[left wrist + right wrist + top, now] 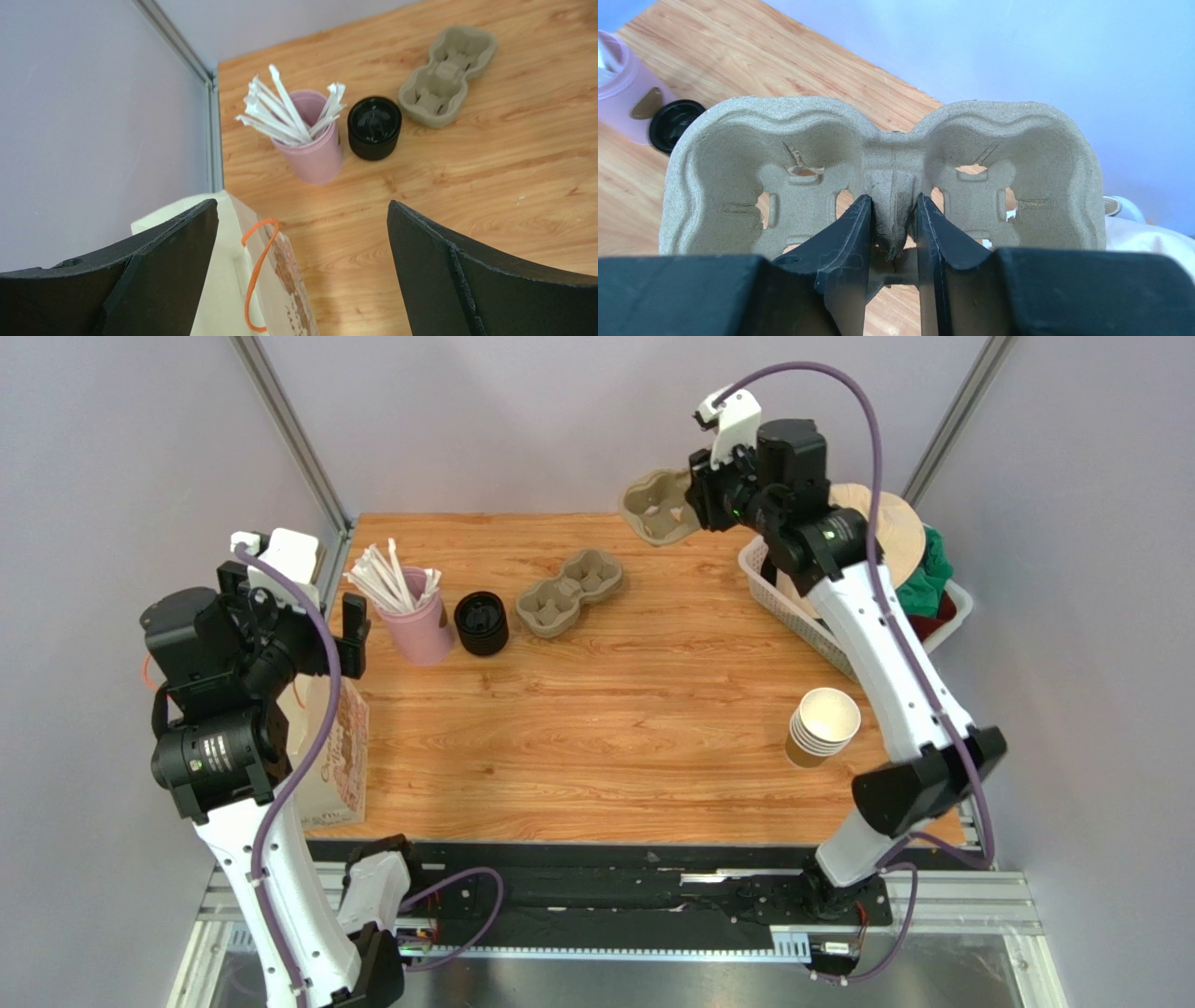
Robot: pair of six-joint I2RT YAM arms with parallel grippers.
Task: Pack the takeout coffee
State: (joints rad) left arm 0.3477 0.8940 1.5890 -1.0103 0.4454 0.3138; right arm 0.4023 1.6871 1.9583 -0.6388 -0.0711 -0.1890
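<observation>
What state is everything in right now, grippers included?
Right gripper: shut on a cardboard cup carrier, held in the air.
Left gripper: open, empty, above the paper bag.
Second cup carrier: lying on the table, empty.
Pink cup: upright, holding white sticks.
Black lids: stacked, upright.
Paper cups: stacked upright, lidless.

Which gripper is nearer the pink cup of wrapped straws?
Left. The left gripper hovers open just to the left of the pink cup, near the table's left edge. The right gripper is raised over the far right corner, shut on a pulp cup carrier.
</observation>
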